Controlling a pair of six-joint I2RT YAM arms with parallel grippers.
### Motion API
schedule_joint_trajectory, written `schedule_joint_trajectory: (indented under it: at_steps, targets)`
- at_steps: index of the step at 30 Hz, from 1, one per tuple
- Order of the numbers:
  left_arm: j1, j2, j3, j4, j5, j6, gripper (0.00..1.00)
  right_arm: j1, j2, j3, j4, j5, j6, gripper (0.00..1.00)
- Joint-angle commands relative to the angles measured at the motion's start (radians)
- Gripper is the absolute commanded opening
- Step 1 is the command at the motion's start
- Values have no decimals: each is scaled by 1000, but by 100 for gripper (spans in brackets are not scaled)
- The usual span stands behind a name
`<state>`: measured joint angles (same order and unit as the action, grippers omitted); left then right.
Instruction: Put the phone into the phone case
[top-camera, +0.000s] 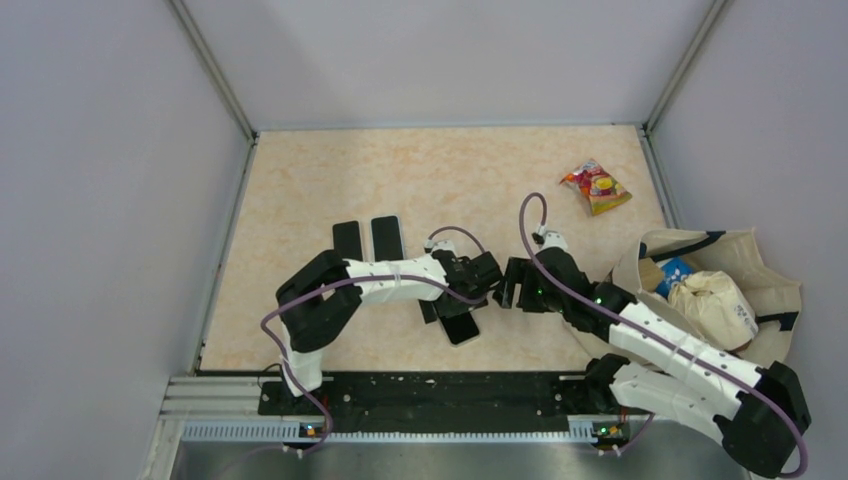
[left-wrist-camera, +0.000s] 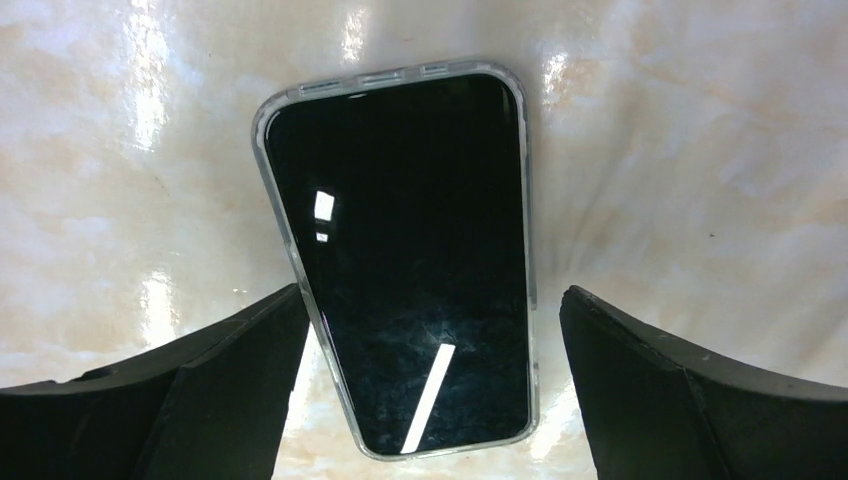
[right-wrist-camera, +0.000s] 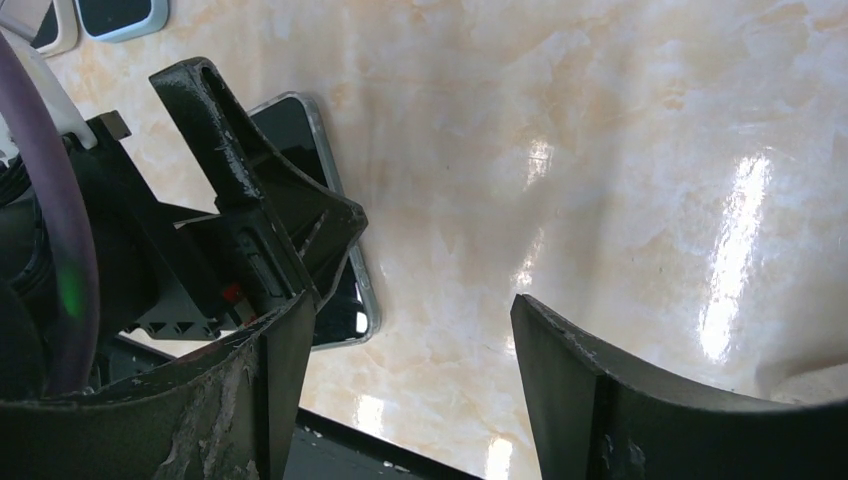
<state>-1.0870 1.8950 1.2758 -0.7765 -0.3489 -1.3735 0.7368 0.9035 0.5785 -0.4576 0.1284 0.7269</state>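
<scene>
Found the phone (left-wrist-camera: 410, 260) flat on the tabletop (left-wrist-camera: 680, 150) at mid-frame in the left wrist view, seemingly seated inside the clear case (left-wrist-camera: 262, 120), with left claw (left-wrist-camera: 432, 295) released astride it and right claw (right-wrist-camera: 410, 305) released nearby, leaving perhaps only a final press.

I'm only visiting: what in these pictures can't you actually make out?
- Top view: the phone lies partly under the left gripper.
- Top view: two dark slabs, too small to tell phones from cases.
- Right wrist view: the left gripper hides the phone's middle.
- Top view: contents of the tote bag, too small to name.
</scene>
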Motion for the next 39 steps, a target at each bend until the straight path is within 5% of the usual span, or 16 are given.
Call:
schedule_joint_trajectory:
  at_steps: [1, 5, 9, 15, 19, 26, 34, 39]
  targets:
    - [5, 18, -33, 73, 44, 8, 99, -8, -61, -22, 4, 11, 39, 73]
    - [12, 4, -65, 88, 56, 12, 86, -13, -101, -43, -4, 6, 68, 72]
    - [32, -27, -113, 156, 87, 47, 51, -13, -137, -131, 115, -158, 87, 72]
    - [72, -92, -195, 287, 164, 107, 32, 2, -79, -245, 305, -308, 106, 70]
    - [92, -117, -215, 316, 194, 150, 33, 8, -26, -251, 316, -273, 100, 70]
    - [93, -184, -211, 288, 159, 193, 50, 12, -62, -156, 167, -110, 81, 70]
    - [160, -303, -219, 253, 143, 228, 81, 187, 196, 23, 100, 95, 32, 77]
    - [263, -397, -268, 250, 185, 266, 88, 290, 382, 132, 79, 205, 45, 82]
